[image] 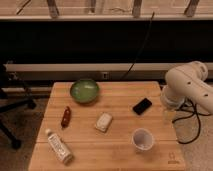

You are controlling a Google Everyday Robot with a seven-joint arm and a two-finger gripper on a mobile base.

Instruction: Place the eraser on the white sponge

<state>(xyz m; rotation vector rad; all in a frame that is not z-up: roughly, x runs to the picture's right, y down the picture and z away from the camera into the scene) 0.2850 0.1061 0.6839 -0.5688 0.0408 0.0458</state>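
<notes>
Lying flat on the wooden surface (120, 95), the eraser (142, 106) sits up and to the right of the white sponge (104, 121), well apart from it with bare wood between them. The white sponge rests near the middle of the surface and has nothing on top of it. I judge the task to be at its very start: the eraser is not gripped, not lifted and not placed.

The robot's arm (187, 85) bulks at the far right of the white sponge, by the edge of the surface. What seems to be the tool (169, 114) hangs below the arm's pale housing, to the right of the eraser and not touching it. Whether the tool is spread or pressed together I cannot tell.

Other things ring the white sponge:
- a green bowl (84, 91) up and to the left
- a dark red-brown stick (65, 116) to the left
- a labelled bottle (59, 146) down and to the left
- a white cup (142, 139) down and to the right

Every step is left to do: reach the eraser, grip it, lift it, carry it down and left to the white sponge, set it on top and let go.
</notes>
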